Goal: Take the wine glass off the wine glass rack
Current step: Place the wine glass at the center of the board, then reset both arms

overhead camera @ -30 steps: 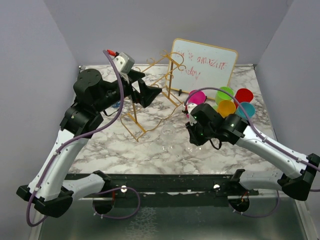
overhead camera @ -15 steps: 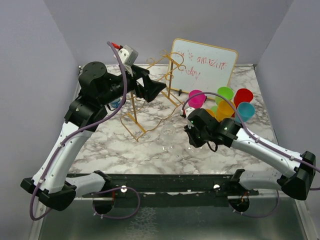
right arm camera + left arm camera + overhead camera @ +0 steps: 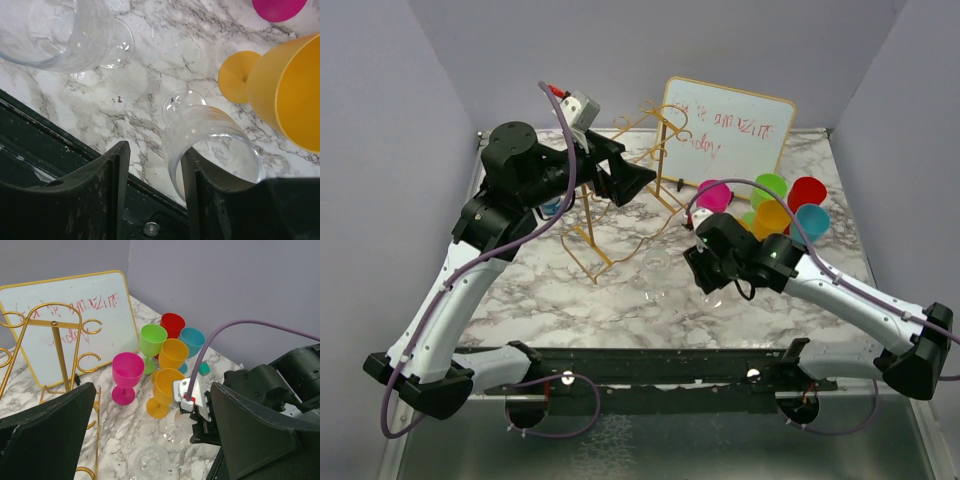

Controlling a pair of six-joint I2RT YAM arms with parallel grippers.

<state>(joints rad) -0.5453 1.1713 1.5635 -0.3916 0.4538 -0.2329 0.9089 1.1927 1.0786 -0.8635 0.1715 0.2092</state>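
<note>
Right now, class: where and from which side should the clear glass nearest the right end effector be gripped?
Probably the bowl of the clear glass, from the near side: it stands upright, and an orange goblet crowds its far side.

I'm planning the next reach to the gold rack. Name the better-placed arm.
Left, probably. The left claw hangs open beside the wine glass rack. The right claw is low by a clear glass on the table, away from the rack.

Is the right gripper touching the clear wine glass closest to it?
Cannot tell. In the right wrist view the wine glass overlaps one open jaw of the right gripper, but neither contact nor a gap shows plainly.
</note>
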